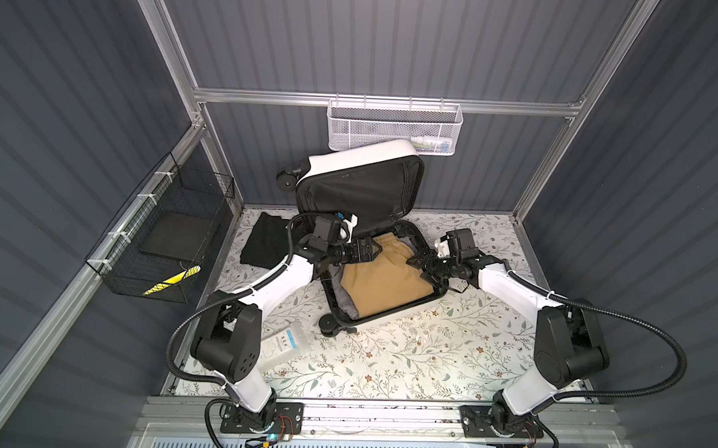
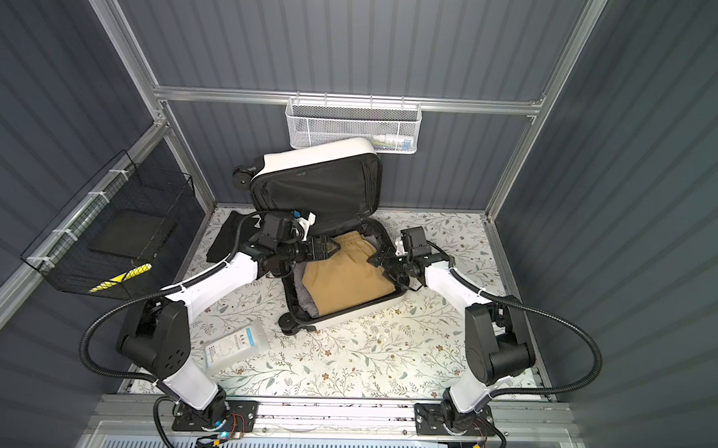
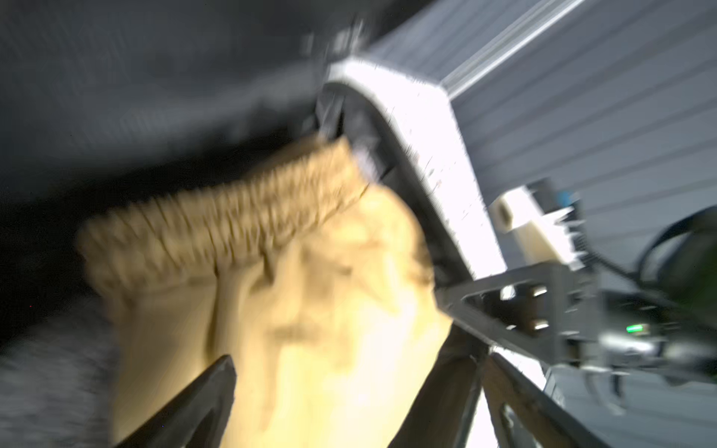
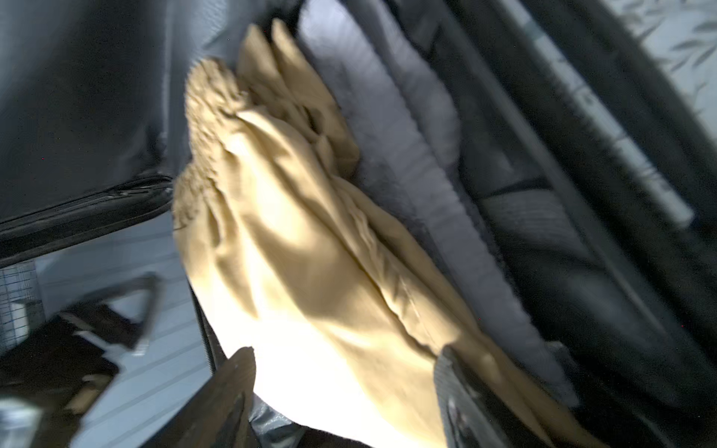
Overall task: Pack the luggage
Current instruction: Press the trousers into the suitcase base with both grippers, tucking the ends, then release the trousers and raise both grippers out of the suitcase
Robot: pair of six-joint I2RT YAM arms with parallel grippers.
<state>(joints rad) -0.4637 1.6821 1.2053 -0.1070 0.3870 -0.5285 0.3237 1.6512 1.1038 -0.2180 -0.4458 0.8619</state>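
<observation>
Left gripper (image 3: 349,360) and right gripper (image 4: 345,353) hover, jaws spread and empty, over tan shorts (image 1: 382,272) laid in the luggage (image 1: 364,158); next, probably, fetch the black garment (image 1: 265,239) left of centre.

1 suitcase (image 1: 364,156), 2 baskets (image 1: 395,126), 3 garments (image 1: 382,276)

A table (image 1: 426,353) with a floral-print cover carries three things: the luggage (image 1: 364,156) lying open toward the back, a folded black garment (image 1: 265,237) just left of it, and a clear packet (image 1: 287,349) (blue-labelled) at front left
</observation>
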